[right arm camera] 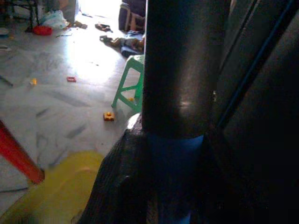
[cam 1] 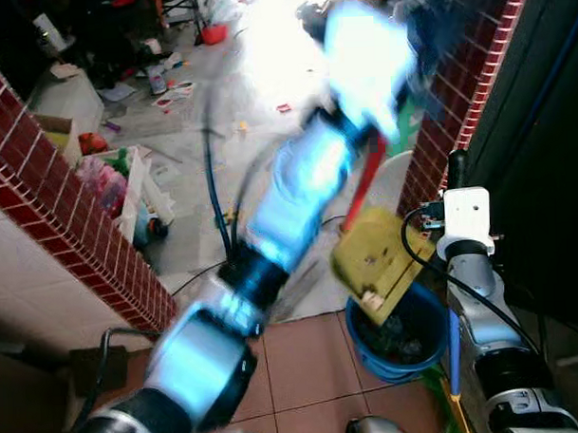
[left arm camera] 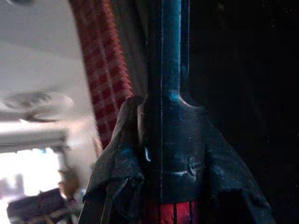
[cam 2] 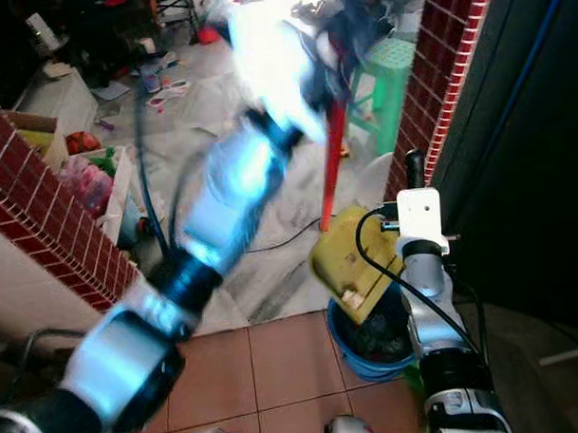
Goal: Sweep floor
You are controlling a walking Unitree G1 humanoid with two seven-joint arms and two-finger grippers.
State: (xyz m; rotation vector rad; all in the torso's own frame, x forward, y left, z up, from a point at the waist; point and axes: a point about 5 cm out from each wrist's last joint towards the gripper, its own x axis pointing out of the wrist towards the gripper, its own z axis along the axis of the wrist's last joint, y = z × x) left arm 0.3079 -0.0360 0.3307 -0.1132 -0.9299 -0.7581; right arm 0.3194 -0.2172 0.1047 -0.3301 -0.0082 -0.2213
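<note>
My left arm is raised and blurred, and its gripper [cam 2: 344, 29] is shut on the top of the red handle [cam 2: 333, 158] of a yellow dustpan [cam 2: 352, 257]. The dustpan hangs tilted over a blue bin [cam 2: 343, 352] with dark debris inside. In the left wrist view the fingers [left arm camera: 117, 158] wrap a dark grip with red below it. My right gripper [cam 2: 416, 169] is shut on the broom handle [right arm camera: 177, 70], a black pole with a blue section, upright beside the bin. Green bristles [cam 1: 438, 392] show low by the right arm.
Red brick walls stand at the left [cam 1: 71, 224] and right [cam 1: 465, 77] of a doorway. Beyond it a grey floor holds scattered toys, black cables [cam 1: 212, 181], a green stool [cam 2: 388, 70] and a box of toys [cam 1: 117, 180]. A dark door panel [cam 1: 543, 151] is at the right.
</note>
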